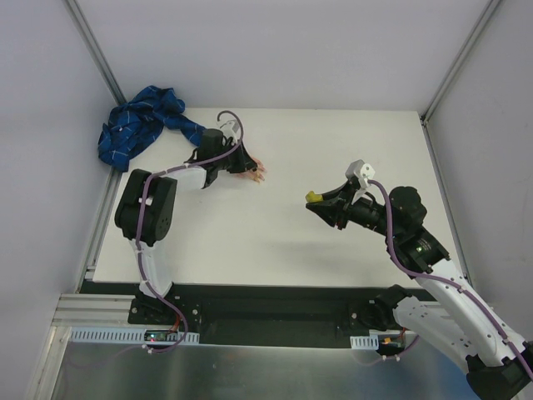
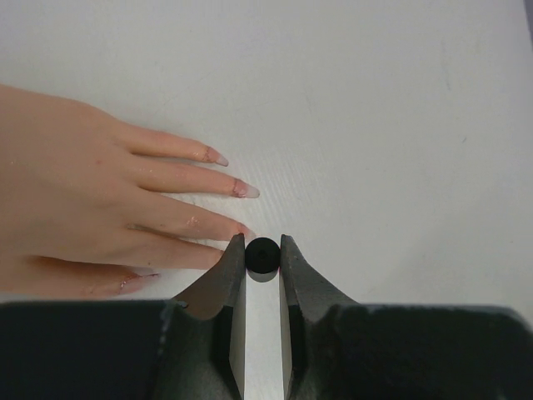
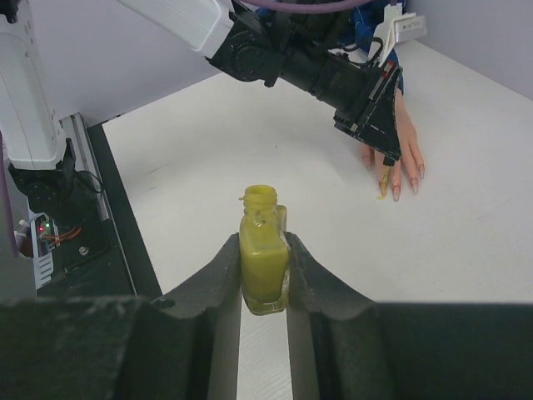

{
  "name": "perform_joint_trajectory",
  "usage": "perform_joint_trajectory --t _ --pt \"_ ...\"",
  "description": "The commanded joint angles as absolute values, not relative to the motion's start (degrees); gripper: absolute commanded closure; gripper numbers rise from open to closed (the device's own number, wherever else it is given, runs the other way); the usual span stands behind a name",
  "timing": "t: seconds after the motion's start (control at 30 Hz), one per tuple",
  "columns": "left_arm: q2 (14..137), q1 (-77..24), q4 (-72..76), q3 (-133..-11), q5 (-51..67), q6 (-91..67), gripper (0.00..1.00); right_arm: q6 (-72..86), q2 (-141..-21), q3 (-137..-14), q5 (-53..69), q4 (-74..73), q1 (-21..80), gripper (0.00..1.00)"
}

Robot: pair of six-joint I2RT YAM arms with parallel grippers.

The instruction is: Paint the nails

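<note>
The flesh-coloured mannequin hand lies flat on the white table, its long pinkish nails pointing right. My left gripper is shut on a small black round brush cap, seen end on, right at the tip of one finger. In the top view it hovers over the hand. In the right wrist view a yellow streak shows at one fingertip under it. My right gripper is shut on an uncapped bottle of yellow polish, held upright mid-table.
The blue plaid sleeve lies bunched at the table's far left corner. Grey walls and a metal frame enclose the table. The left arm's body reaches in from the table's left side to the hand.
</note>
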State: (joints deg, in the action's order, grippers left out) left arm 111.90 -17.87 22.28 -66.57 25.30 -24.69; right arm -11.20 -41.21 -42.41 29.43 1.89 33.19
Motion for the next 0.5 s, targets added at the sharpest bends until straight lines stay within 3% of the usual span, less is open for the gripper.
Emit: perform_joint_trajectory --t 0.0,0.47 --pt "106.8 -17.3 24.6 -67.1 28.5 -26.6 1.00 -11.3 -40.2 -42.8 30.9 4.8 32.9 1.00" --pt "111.9 -17.3 16.9 -72.0 21.7 -24.1 1.00 -11.4 -40.2 -42.8 30.6 4.7 33.0 1.00"
